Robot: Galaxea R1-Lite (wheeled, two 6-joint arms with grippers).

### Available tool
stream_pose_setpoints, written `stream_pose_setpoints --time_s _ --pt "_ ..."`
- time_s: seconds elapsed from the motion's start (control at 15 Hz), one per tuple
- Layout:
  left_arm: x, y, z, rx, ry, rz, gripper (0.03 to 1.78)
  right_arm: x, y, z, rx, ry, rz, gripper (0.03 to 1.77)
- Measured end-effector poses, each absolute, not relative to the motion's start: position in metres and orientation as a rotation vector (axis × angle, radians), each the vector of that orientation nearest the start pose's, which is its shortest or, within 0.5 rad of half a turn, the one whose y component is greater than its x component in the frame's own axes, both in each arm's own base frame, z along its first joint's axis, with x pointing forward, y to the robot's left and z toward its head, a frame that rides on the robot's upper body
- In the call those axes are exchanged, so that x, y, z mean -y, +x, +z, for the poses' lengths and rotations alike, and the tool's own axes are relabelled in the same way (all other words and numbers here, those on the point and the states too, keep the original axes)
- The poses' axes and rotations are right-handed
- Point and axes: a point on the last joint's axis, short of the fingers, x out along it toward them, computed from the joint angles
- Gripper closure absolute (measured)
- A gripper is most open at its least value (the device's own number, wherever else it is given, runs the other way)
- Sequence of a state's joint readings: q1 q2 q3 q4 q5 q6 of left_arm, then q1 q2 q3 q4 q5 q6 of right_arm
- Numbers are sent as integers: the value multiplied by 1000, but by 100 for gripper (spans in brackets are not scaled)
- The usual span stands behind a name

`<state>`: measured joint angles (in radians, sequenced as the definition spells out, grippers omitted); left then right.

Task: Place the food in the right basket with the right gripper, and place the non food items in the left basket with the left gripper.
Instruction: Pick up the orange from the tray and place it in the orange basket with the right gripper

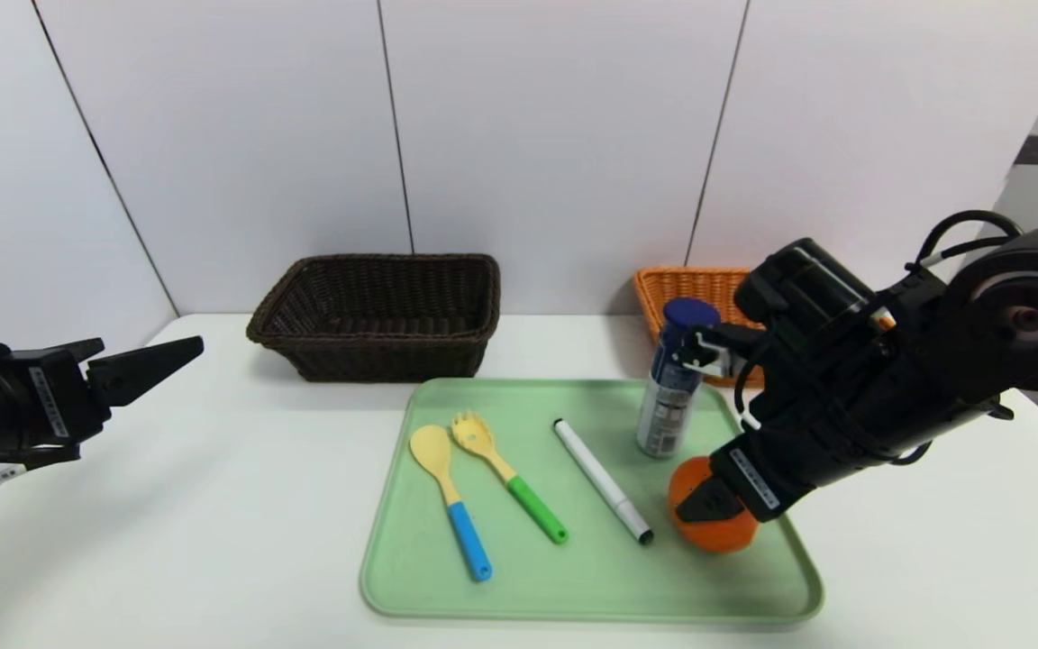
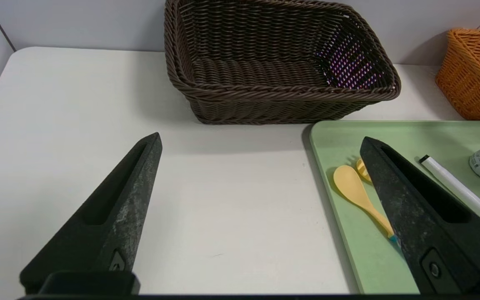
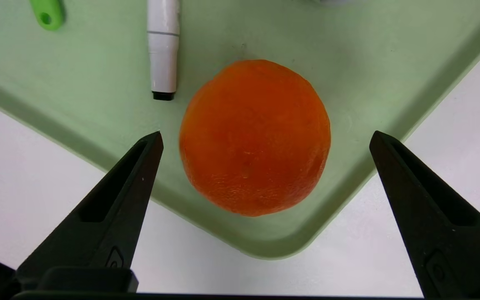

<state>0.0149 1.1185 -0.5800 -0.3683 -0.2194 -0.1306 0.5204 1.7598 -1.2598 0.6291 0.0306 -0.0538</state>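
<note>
Left gripper (image 1: 145, 361) hung at 9 o'clock of the scene, over bare white table (image 1: 213, 505), fingers spread wide and empty, pointing toward the tray. Open tabletop lay between it and the tray's near-left edge.

Dark brown basket (image 1: 375, 315) sat at 11 o'clock, against the back wall, nothing visible inside it; it sat right up against the tray's far edge.

Green tray (image 1: 591, 577) occupied the centre. On it, left to right: yellow spoon (image 1: 451, 500) with blue handle, yellow fork (image 1: 508, 476) with green handle just beside it, heads close together; white marker (image 1: 603, 480) lying slantwise, apart from the fork; white-and-blue bottle (image 1: 670, 397) upright at the tray's far-right part; orange (image 1: 717, 532) at 4 o'clock, in the near-right corner, close to the raised rim, just beside the marker's near tip.

Right gripper (image 3: 265, 139) was angled steeply down over the orange, fingers released and standing wide to either side of it, not touching.

Orange-tan basket (image 1: 690, 288) stood at 1 o'clock behind the bottle, partly hidden by the right arm.
</note>
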Motion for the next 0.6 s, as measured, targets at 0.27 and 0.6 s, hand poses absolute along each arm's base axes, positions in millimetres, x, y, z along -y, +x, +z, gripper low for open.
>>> stream_pose_setpoints --time_s 0.27,0.6 --pt "3 158 225 -191 -151 -193 12 -146 255 176 -1122 -337 513 9" --pt "2 159 225 -195 -153 -192 12 -149 257 170 -1134 -342 516 9"
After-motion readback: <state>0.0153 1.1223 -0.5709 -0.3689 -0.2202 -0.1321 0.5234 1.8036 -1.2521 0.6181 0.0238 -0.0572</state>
